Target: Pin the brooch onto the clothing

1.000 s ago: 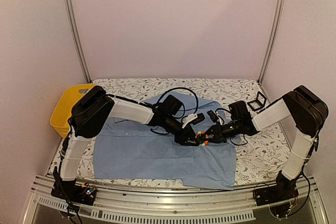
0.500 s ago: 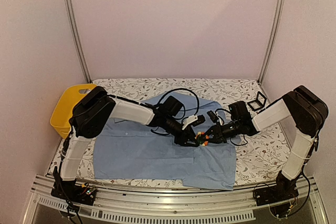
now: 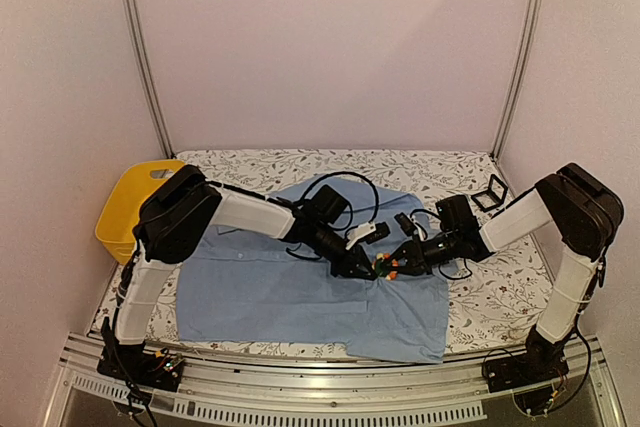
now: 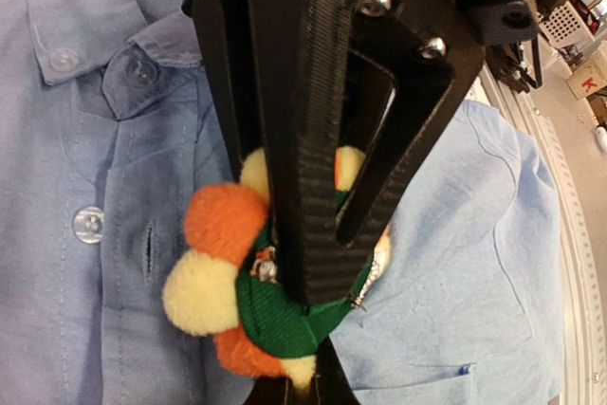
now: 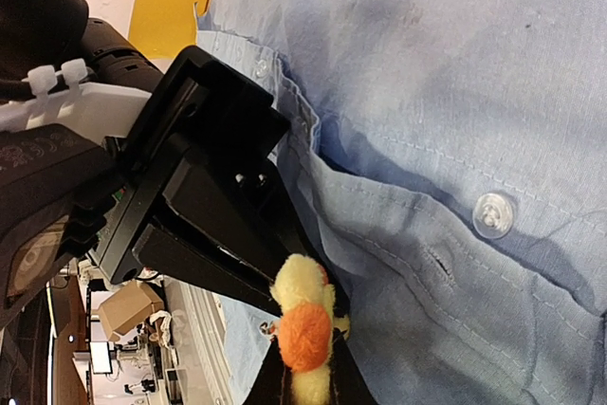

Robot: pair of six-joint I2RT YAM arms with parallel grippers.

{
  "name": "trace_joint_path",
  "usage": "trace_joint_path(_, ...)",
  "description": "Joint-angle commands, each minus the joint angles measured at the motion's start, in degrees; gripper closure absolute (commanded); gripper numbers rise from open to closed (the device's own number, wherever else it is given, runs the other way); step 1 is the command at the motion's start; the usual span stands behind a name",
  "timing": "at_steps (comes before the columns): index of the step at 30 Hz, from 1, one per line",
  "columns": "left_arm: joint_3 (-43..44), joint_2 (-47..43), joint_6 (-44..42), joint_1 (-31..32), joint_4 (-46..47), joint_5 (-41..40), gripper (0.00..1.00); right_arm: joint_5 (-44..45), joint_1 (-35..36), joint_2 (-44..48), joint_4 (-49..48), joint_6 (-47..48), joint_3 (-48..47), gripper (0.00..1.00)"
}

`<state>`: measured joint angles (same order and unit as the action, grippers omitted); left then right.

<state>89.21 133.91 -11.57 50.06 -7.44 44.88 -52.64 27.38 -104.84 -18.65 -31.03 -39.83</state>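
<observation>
The clothing, a light blue shirt (image 3: 270, 297), lies flat on the table. Both grippers meet over its button placket. The brooch (image 3: 385, 267), a pom-pom flower in orange and pale yellow with a green back (image 4: 275, 315), is held just above the cloth. My right gripper (image 5: 305, 359) is shut across its green back, where the metal pin ends show. My left gripper (image 4: 318, 286) comes from the other side and is shut at the brooch's edge, by the lower petals. The brooch (image 4: 213, 263) is partly hidden behind the black fingers (image 4: 303, 139).
A yellow basket (image 3: 125, 207) stands at the left edge of the table. A small black square frame (image 3: 490, 194) lies at the back right. White buttons (image 4: 88, 225) and a buttonhole run beside the brooch. The tablecloth (image 3: 500, 297) has a floral print.
My left gripper's jaws have closed at the edge of the brooch. Both arms have stayed almost in place, and the right gripper keeps its hold.
</observation>
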Motion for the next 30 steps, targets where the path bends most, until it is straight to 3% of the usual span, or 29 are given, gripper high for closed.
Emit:
trace_joint_path(1, 1.97, -1.20, 2.12, 1.27, 2.50, 5.61, 0.90, 0.53, 0.49, -1.16, -2.62, -0.70, 0.80, 1.00)
trace_joint_path(13, 0.77, -2.14, 4.77, 1.31, 6.44, 6.02, 0.74, -0.35, 0.56, -0.62, -2.87, -1.48, 1.29, 1.00)
trace_joint_path(17, 0.79, -1.95, 5.17, 1.37, 8.48, 6.44, 0.74, -0.51, 0.57, -0.56, -2.90, -1.54, 1.34, 1.00)
trace_joint_path(20, 0.81, -1.81, 5.33, 1.44, 8.92, 6.90, 0.76, -0.68, 0.57, -0.40, -2.93, -1.58, 1.34, 1.00)
trace_joint_path(26, 0.75, -2.11, 6.46, 1.60, 9.90, 9.22, 1.00, -1.15, 0.61, -0.37, -2.92, -1.26, 1.16, 1.00)
trace_joint_path(30, -0.17, -2.88, 6.77, 1.47, 9.75, 10.31, 1.00, -1.23, 0.67, -0.22, -2.96, -1.23, 1.21, 0.99)
